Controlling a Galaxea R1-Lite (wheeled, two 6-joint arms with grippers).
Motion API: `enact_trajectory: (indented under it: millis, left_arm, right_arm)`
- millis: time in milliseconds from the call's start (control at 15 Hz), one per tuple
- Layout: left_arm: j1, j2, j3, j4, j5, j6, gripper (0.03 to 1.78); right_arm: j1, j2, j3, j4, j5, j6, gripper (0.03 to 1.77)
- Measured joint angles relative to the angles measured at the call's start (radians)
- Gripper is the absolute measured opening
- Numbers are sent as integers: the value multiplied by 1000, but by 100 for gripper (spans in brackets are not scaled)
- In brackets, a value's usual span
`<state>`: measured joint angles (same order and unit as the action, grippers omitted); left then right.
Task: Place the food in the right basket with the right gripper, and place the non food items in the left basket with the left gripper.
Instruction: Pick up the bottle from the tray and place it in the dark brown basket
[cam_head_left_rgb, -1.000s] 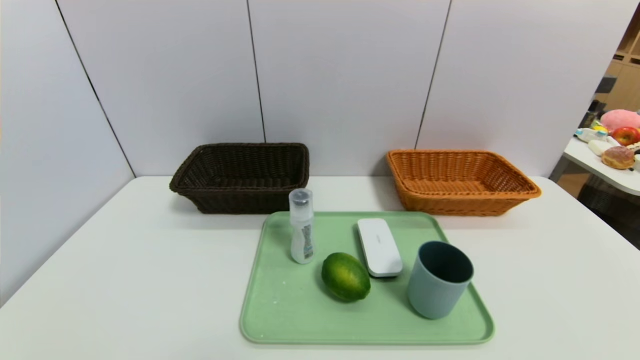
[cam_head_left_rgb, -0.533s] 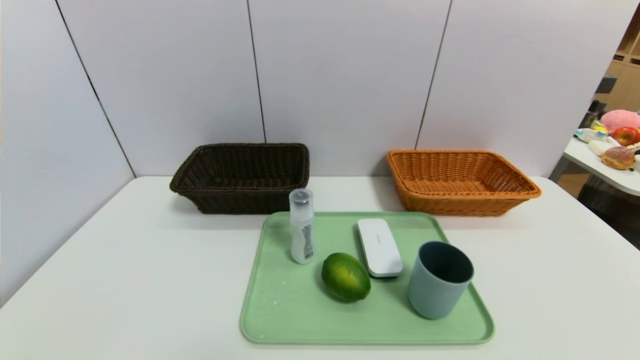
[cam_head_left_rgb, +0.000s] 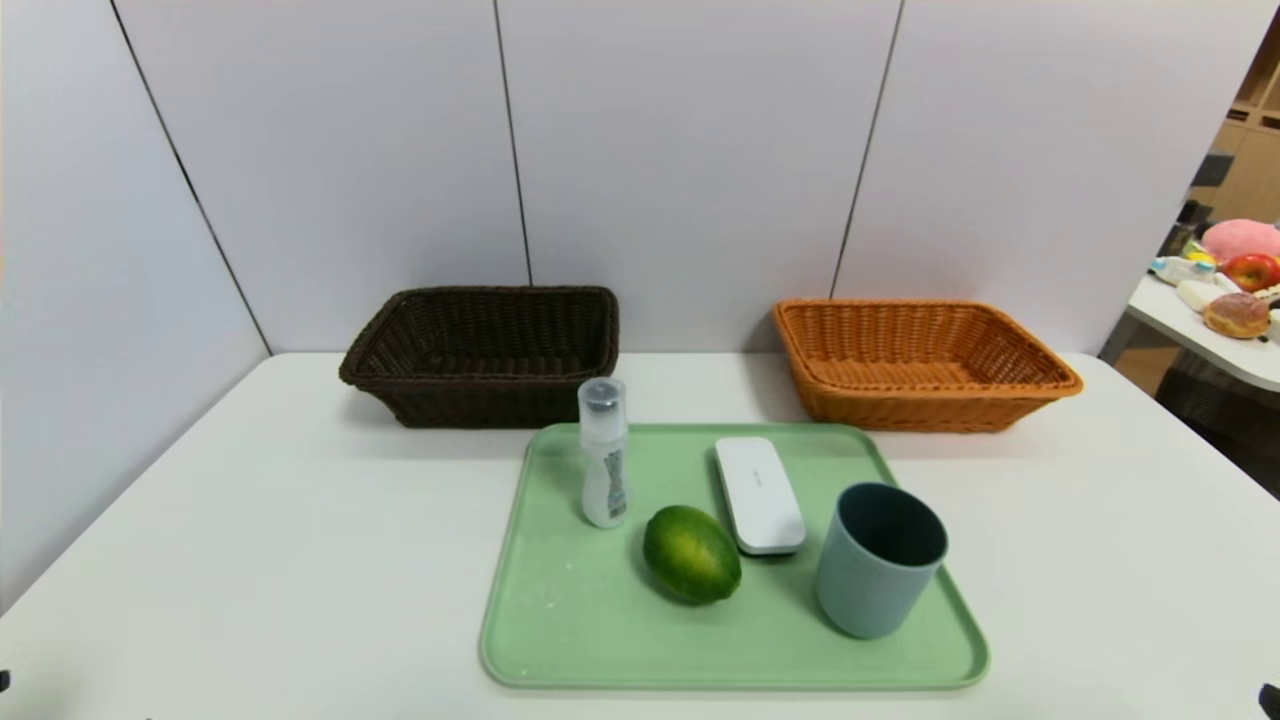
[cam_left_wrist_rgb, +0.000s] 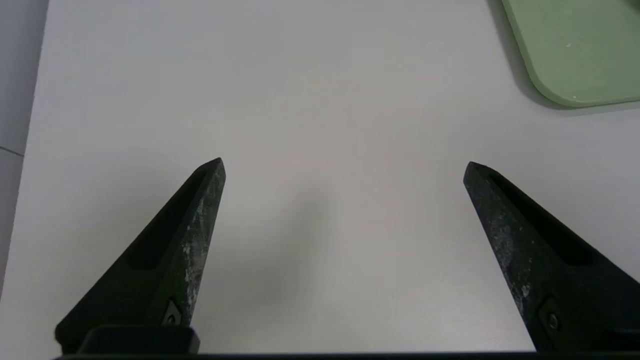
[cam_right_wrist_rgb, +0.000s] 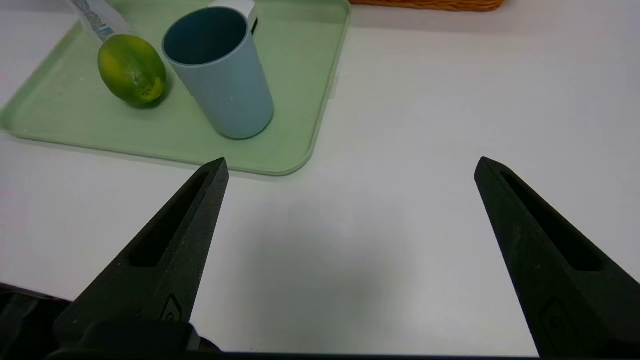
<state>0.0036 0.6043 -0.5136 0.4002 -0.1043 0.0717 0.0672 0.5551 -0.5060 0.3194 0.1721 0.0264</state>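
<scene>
1. Looking down from the head view, dark slivers have just appeared at the bottom left and bottom right corners that were absent a second ago; I judge both arms are coming up to begin, with nothing yet sorted. The lime (cam_head_left_rgb: 691, 553), bottle (cam_head_left_rgb: 604, 452), white case (cam_head_left_rgb: 759, 494) and cup (cam_head_left_rgb: 879, 558) all sit on the green tray (cam_head_left_rgb: 560, 640) at lower centre. The dark left basket (cam_head_left_rgb: 480, 355) and orange right basket (cam_head_left_rgb: 920, 365) stand behind it, both empty. A side table with an apple (cam_head_left_rgb: 1251, 271) sits at the right edge.
2. In the left wrist view, the left gripper (cam_left_wrist_rgb: 344, 167) is spread wide and empty over bare table; only the tray corner shows at upper right.
3. In the right wrist view, the right gripper (cam_right_wrist_rgb: 351, 165) is likewise wide and empty. The cup stands between it and the lime at upper left, likely crowding the approach.
</scene>
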Motion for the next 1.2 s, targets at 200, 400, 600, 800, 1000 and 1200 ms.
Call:
enact_trajectory:
  millis: [200, 400, 600, 800, 1000, 1200]
  left_arm:
    - [-1, 197, -77, -44, -25, 1, 169]
    - [-41, 340, -116, -157, -32, -1, 169]
    - [-122, 405, -116, -174, -35, -9, 169]
    - [-188, 466, -121, -258, -85, -6, 169]
    - [-282, 536, -121, -404, -128, -12, 169]
    - [-414, 600, -118, -510, -132, -17, 169]
  right_arm:
    - [4, 184, -75, -18, 63, -2, 170]
    - [4, 323, -117, -61, 131, -26, 170]
    - [11, 391, -116, -66, 137, -111, 170]
    - [21, 425, -107, -93, 137, -137, 170]
    - [25, 429, -72, -180, 144, -156, 170]
    - [30, 428, -27, -274, 170, -187, 170]
